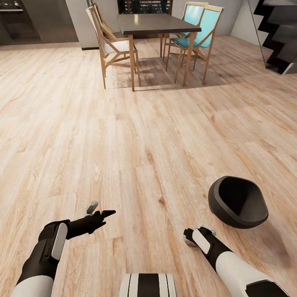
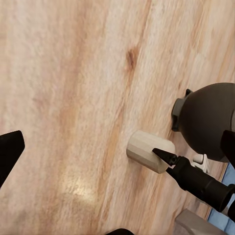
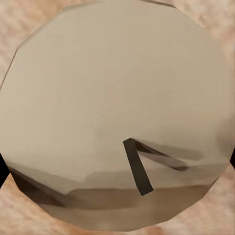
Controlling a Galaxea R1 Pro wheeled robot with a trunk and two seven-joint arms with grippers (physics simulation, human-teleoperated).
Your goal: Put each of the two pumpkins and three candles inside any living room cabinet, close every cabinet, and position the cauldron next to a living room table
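Observation:
A beige candle (image 2: 147, 149) hangs just over the wooden floor, and one black finger (image 2: 193, 177) of my right gripper (image 1: 192, 239) touches its side. In the right wrist view the same candle (image 3: 112, 98) is very close, its dark wick end facing the camera and dark finger edges at both sides. The black cauldron (image 1: 238, 202) lies tilted on the floor just right of my right wrist, and its round body (image 2: 210, 120) sits behind the candle. My left gripper (image 1: 101, 211) hovers low at the left, open wide with nothing in it, its fingers (image 2: 10, 154) far apart.
A dark-topped dining table (image 1: 159, 24) with wooden legs stands far ahead. Wooden chairs (image 1: 111, 43) are on its left and teal-seated chairs (image 1: 198, 29) on its right. Black stairs (image 1: 280, 33) rise at the far right. Dark kitchen units (image 1: 18, 20) stand at the far left.

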